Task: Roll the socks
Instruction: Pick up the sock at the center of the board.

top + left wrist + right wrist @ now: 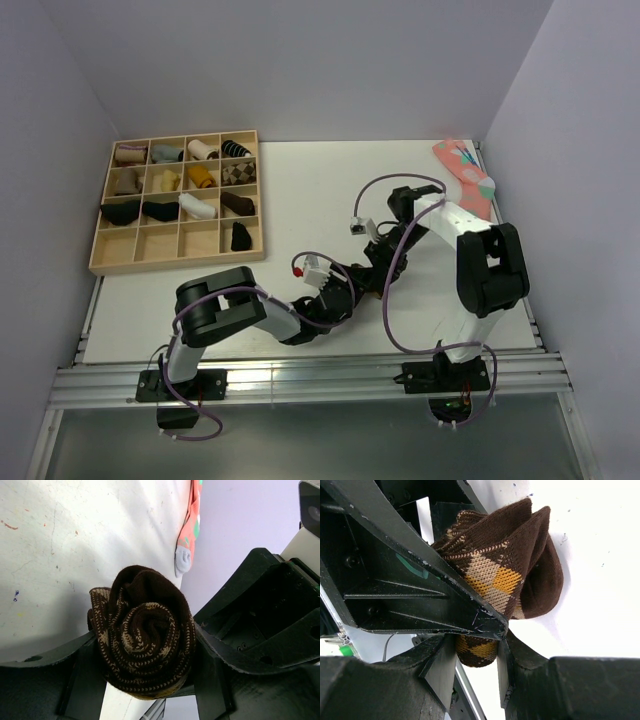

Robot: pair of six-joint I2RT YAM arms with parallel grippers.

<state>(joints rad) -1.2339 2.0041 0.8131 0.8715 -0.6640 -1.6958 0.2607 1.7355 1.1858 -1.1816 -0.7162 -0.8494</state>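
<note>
Two arms meet above the near-middle of the white table: the left arm lies low and reaches rightward, the right arm bends back toward centre. The left gripper clasps the socks from both sides. The spiral end faces its wrist camera, so the roll's long axis runs along that gripper's reach. The right gripper pinches the roll's argyle edge, set crosswise to the left fingers. Both grippers are equally near. The socks' plain brown end stands free, probably the part to tuck next.
</note>
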